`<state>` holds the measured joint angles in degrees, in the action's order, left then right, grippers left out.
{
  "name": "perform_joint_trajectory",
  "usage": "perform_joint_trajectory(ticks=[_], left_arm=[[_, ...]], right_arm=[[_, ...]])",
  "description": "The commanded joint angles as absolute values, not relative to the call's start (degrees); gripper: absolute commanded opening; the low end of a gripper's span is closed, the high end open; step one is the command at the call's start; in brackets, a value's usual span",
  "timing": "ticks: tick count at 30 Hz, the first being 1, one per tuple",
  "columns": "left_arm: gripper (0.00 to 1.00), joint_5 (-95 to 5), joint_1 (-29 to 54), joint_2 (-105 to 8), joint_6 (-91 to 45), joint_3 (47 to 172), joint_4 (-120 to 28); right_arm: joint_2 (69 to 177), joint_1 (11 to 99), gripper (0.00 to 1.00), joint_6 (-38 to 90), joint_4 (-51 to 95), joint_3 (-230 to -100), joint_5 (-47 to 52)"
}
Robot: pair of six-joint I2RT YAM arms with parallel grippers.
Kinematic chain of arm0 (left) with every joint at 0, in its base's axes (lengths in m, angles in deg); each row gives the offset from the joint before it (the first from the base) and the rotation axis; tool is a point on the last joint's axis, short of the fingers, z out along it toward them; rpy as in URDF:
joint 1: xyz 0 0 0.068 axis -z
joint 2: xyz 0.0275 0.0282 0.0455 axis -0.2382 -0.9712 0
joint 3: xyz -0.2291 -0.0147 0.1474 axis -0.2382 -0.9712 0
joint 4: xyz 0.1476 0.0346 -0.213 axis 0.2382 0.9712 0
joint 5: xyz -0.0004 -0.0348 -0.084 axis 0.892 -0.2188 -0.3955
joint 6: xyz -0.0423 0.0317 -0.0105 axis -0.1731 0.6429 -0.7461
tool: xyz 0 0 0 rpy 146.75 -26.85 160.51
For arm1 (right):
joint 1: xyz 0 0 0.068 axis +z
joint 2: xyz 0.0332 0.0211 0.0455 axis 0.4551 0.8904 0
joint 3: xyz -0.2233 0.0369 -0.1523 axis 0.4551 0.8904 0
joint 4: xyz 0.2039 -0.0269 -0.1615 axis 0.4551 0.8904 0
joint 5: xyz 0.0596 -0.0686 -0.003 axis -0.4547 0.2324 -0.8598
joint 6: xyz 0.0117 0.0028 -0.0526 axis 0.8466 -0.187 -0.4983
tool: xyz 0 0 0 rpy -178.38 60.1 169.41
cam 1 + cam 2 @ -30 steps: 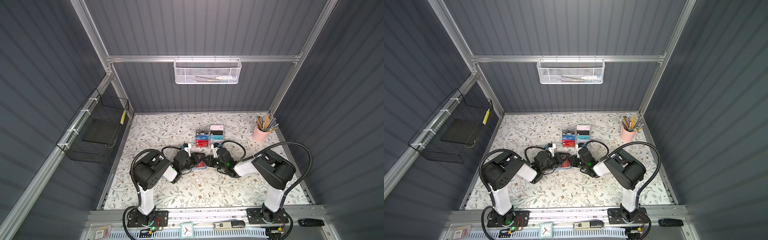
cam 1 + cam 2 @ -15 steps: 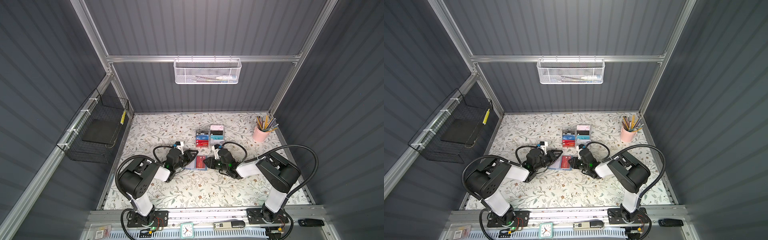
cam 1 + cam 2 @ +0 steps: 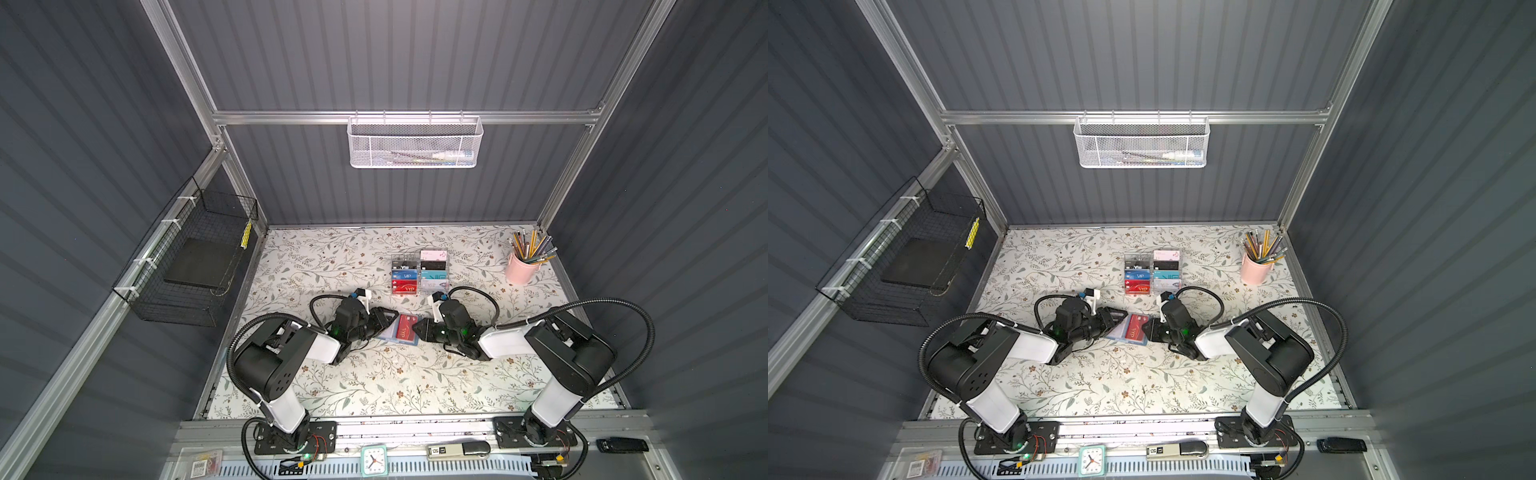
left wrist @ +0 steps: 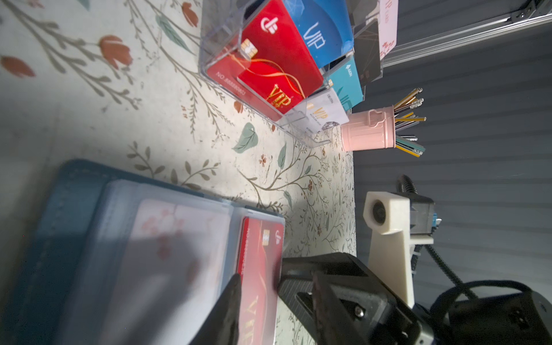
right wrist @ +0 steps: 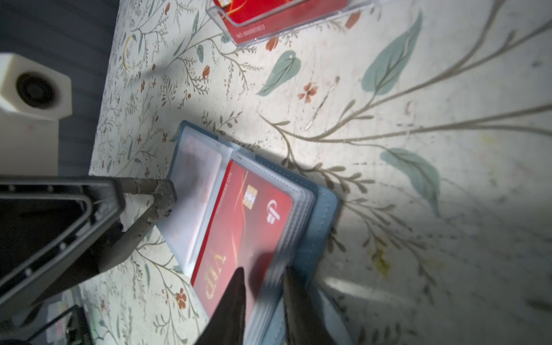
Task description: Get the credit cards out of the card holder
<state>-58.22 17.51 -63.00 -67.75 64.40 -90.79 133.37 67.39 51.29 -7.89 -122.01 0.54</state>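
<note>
Left gripper has shifted to card holder edge; red card inside.

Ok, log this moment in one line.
card holder: open on table | red card: right page | left gripper: at left page | right gripper: at right edge

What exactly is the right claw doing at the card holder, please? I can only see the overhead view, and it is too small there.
Observer: In the right wrist view, the right claw is open, its fingers straddling the outer edge of the clear sleeves, one over the red VIP card in the card holder.
Operator: Thank you. Is the facing page empty?
Observer: No, its sleeve holds a pale card with pink blossoms.
Operator: And where is the left claw?
Observer: One fingertip of the left claw sits at that page's outer edge; I cannot tell whether it presses down.
</note>
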Motion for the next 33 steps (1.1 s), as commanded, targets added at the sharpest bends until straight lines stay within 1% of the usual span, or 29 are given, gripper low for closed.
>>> perform_joint_trajectory(ticks=[1,6,12,17,21,33], left_arm=[[0.4,-60.3,17.6,-64.4,-66.8,64.4,-91.4],[0.41,-60.4,17.1,-64.7,-66.9,63.8,-91.8],[0.41,-60.6,14.5,-62.5,-65.5,62.4,-89.2],[0.41,-60.1,14.1,-60.4,-63.7,62.4,-85.4],[0.42,-61.0,14.1,-61.6,-63.9,62.8,-85.9],[0.42,-61.7,14.1,-64.5,-64.5,63.4,-87.9]], right_arm=[[137.2,67.6,0.21,51.0,-3.7,-121.8,0.7],[141.0,67.6,0.18,52.0,-5.4,-124.7,-1.2],[142.7,67.6,0.15,52.3,-5.4,-126.8,-1.4],[142.9,67.6,0.09,52.7,-6.1,-126.4,-1.4],[143.1,67.6,0.04,53.3,-7.4,-125.6,-1.8],[143.5,67.6,0.0,54.1,-8.7,-124.2,-1.7]])
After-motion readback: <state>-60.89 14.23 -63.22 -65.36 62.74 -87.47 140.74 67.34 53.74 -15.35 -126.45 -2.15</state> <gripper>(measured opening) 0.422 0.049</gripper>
